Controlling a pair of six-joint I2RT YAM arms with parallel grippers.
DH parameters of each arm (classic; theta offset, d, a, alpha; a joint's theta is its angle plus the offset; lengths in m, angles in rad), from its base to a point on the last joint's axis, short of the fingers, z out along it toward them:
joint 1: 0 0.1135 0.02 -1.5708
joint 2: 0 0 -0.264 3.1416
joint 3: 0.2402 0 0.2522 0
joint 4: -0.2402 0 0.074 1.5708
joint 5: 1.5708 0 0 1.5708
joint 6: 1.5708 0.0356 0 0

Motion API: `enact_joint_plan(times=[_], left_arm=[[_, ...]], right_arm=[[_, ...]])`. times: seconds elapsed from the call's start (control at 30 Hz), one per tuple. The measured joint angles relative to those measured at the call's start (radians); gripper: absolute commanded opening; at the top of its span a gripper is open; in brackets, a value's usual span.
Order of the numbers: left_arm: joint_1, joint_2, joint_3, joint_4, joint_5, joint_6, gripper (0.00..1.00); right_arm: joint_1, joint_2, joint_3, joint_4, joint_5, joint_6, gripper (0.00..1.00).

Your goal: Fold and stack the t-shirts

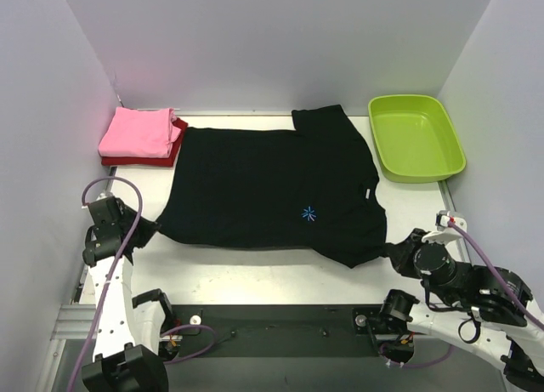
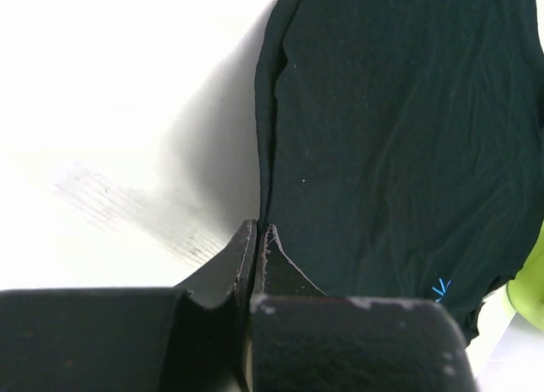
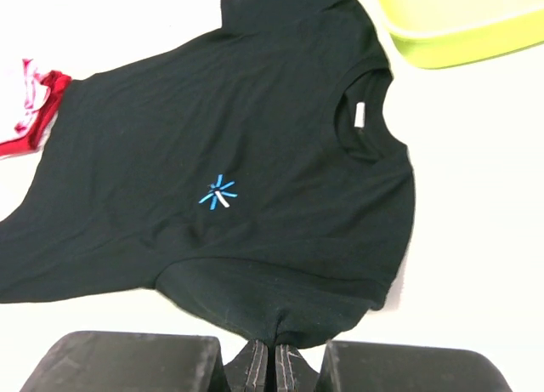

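The large black t-shirt point(image 1: 272, 184) lies spread flat on the white table, its blue starburst mark point(image 1: 308, 213) facing up. My left gripper point(image 1: 146, 230) is shut on the shirt's near-left hem corner; in the left wrist view point(image 2: 257, 232) the cloth edge runs between the closed jaws. My right gripper point(image 1: 387, 249) is shut on the near sleeve edge, and in the right wrist view point(image 3: 271, 351) the jaws pinch a fold of the black t-shirt point(image 3: 238, 154). A folded pink t-shirt point(image 1: 138, 132) rests on a folded dark red t-shirt point(image 1: 174, 150) at the back left.
A lime-green plastic tub point(image 1: 416, 137) stands at the back right, close to the black shirt's far sleeve. White walls enclose the table on three sides. A black rail point(image 1: 280, 320) runs along the near edge between the arm bases.
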Motion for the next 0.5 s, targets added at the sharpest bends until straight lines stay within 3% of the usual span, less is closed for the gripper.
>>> enact_joint_plan(times=[0.33, 0.5], left_arm=[[0.020, 0.042, 0.031, -0.006, 0.069, 0.040, 0.00], [0.020, 0.050, 0.032, -0.004, 0.085, 0.047, 0.00]], right_arm=[[0.000, -0.003, 0.001, 0.047, 0.135, -0.083, 0.00], [0.000, 0.077, 0.004, 0.126, 0.204, -0.152, 0.00]])
